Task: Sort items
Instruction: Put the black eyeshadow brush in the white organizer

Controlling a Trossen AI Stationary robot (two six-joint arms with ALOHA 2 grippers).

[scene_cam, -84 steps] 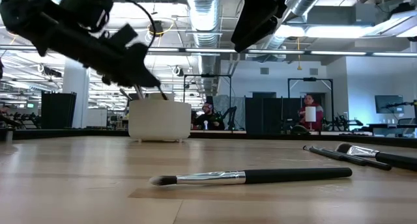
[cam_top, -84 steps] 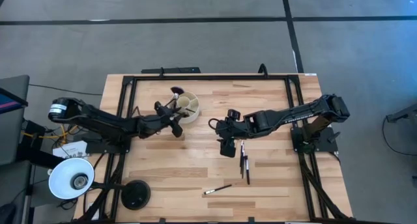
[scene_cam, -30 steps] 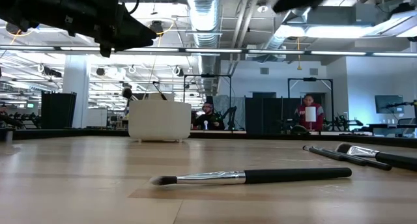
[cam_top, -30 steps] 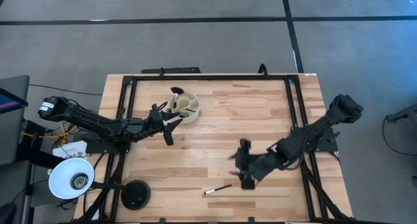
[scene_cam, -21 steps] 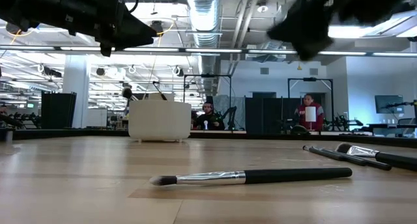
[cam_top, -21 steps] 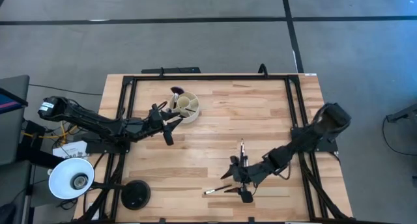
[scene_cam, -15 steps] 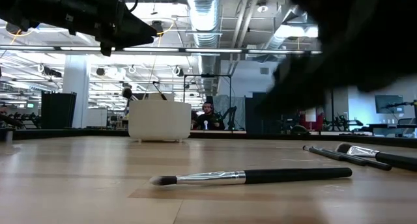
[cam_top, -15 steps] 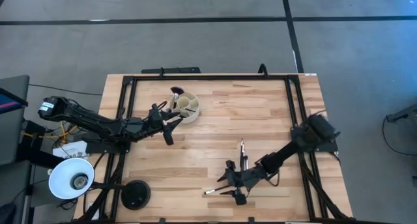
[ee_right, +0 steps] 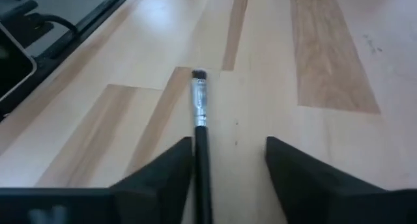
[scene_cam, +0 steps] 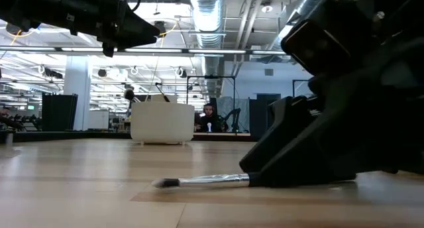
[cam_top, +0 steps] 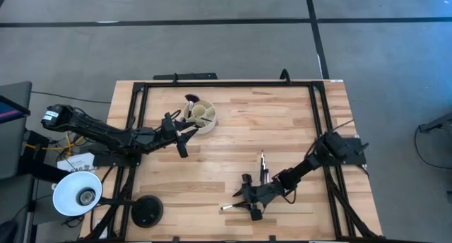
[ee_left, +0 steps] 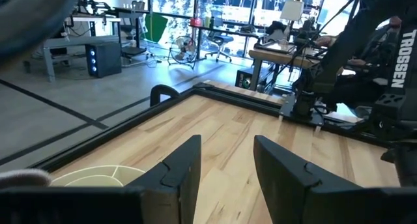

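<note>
A lone thin brush (cam_top: 229,207) with a dark handle and silvery ferrule lies flat near the table's near edge. My right gripper (cam_top: 244,199) is down at the table over its handle, open, a finger on each side in the right wrist view (ee_right: 228,182). More brushes (cam_top: 263,162) lie just beyond it. The cream divided cup (cam_top: 203,114) stands at the far left with brushes in it, one with a dark-reddish head (cam_top: 189,99). My left gripper (cam_top: 188,138) hovers open beside the cup, raised above the table (scene_cam: 129,30). My right gripper straddles the lone brush's handle (ee_right: 203,165), coming in low from the table's right and lying along the brush. The handle runs close beside one finger (ee_right: 166,178); whether that finger touches it I cannot tell. The brush lies flat on the table.
A black frame rail (cam_top: 226,83) runs round the wooden table. A white lamp (cam_top: 76,193) and a round black base (cam_top: 147,212) sit at the near left corner. Bare wood lies between the cup and the brushes. A person (scene_cam: 211,119) shows far behind the table.
My right gripper has travelled toward the near edge, dropping to the table until its open fingers straddle the lone brush's handle. The brush has stayed in place.
</note>
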